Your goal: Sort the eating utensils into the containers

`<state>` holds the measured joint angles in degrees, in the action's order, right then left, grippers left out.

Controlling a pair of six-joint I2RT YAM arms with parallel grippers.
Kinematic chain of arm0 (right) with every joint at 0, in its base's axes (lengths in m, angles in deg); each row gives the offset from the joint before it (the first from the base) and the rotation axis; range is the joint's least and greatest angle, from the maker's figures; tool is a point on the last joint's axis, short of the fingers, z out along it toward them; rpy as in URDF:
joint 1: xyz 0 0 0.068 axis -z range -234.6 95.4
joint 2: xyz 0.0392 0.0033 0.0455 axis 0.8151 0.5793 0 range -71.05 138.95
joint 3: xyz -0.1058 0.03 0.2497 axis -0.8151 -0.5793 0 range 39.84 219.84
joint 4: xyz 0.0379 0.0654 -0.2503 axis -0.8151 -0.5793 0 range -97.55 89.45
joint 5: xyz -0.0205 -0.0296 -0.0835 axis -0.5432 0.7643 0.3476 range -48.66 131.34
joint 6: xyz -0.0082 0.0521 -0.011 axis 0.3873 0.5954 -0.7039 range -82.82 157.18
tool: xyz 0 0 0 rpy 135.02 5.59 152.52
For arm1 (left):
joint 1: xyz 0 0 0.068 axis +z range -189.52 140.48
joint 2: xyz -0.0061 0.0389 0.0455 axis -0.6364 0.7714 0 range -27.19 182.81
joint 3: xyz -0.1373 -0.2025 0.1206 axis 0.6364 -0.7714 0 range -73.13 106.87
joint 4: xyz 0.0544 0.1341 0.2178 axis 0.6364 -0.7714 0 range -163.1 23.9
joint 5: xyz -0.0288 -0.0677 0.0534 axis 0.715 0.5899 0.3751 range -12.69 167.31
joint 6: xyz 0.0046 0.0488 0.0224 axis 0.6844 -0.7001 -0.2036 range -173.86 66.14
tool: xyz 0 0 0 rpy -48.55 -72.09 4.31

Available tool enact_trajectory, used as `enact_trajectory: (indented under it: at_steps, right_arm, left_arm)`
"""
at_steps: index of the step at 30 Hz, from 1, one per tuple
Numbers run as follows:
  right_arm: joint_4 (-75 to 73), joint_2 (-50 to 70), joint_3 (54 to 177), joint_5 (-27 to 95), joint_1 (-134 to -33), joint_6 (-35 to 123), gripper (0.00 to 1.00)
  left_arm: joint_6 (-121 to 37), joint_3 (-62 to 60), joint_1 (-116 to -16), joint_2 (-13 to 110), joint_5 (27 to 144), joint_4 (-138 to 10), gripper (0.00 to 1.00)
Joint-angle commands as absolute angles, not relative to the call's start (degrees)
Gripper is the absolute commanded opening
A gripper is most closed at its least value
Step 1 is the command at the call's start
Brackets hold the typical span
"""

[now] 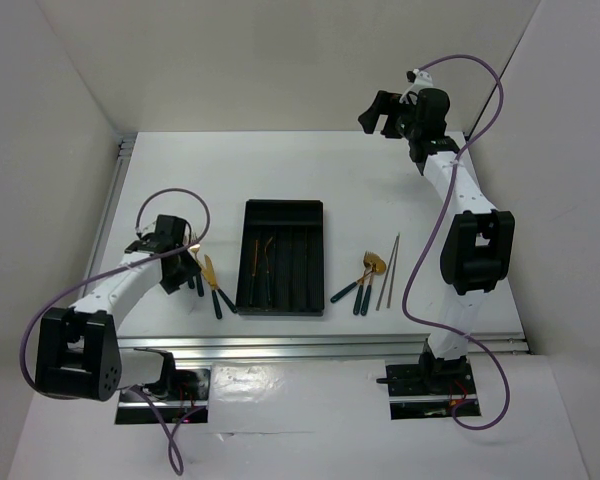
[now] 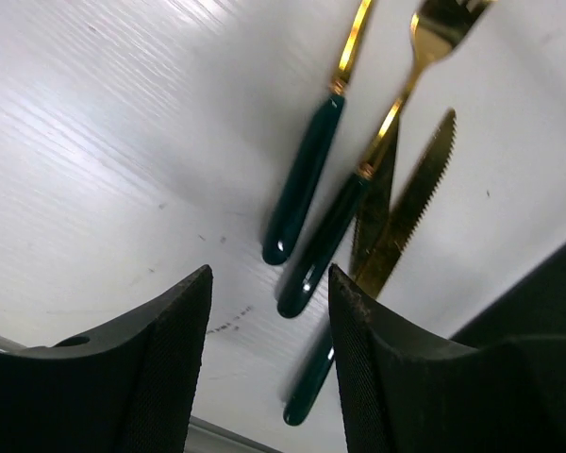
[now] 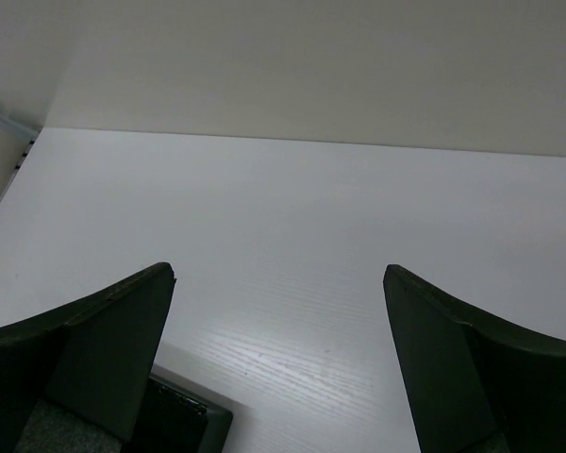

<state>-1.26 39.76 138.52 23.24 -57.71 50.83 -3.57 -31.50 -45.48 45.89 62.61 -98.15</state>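
**Ana:** Ribbed black fingers [image 2: 170, 359] of the left gripper [image 2: 271, 283] sit closest to the lens. Are they holding anything?

**Ben:** No. The jaws stand apart with a knife's teal handle end between them, close to the teal handle ends of a fork [image 2: 332, 236] and a second utensil [image 2: 307, 179] beside it. The serrated knife [image 2: 417, 193] lies just beside the fork.

**Ana:** And the right gripper [image 3: 278, 274]?

**Ben:** It's spread wide as well and empty, raised over the far end of the table, well apart from every utensil.

**Ana:** How much is sorted?

**Ben:** Little, I'd judge. The black tray [image 1: 280, 205] holds only two pieces [image 1: 261, 260], lying lengthwise in its left compartments. The other compartments look bare.

**Ana:** What remains?

**Ben:** The left pile [image 1: 208, 280] is on the table by the tray's left side, under the left gripper. A right pile [image 1: 358, 285] lies on the other side of the tray, with two chopsticks [image 1: 388, 270] just beyond it. Most of the work seems to lie ahead, and the left arm looks poised to pick from its pile.
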Motion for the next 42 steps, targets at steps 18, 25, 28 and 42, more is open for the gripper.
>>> enact_trajectory:
  at_steps: [18,25,28,42]
  right_arm:
    - [-1.42,41.01,142.76,23.06,-57.41,50.89,1.00]
    - [-1.43,41.01,142.76,24.12,-57.41,50.89,1.00]
    - [-1.43,41.01,142.76,24.12,-57.41,50.89,1.00]
    - [-1.43,41.01,142.76,24.65,-57.41,50.89,1.00]
  left_arm:
    - [-8.94,-29.53,-41.02,51.99,63.61,-93.52,0.55]
    - [-9.47,-28.39,-41.02,54.19,63.60,-92.90,0.53]
    - [-10.00,-27.16,-41.02,55.60,62.99,-92.90,0.52]
    - [-9.47,-24.96,-41.02,62.11,61.93,-94.05,0.43]
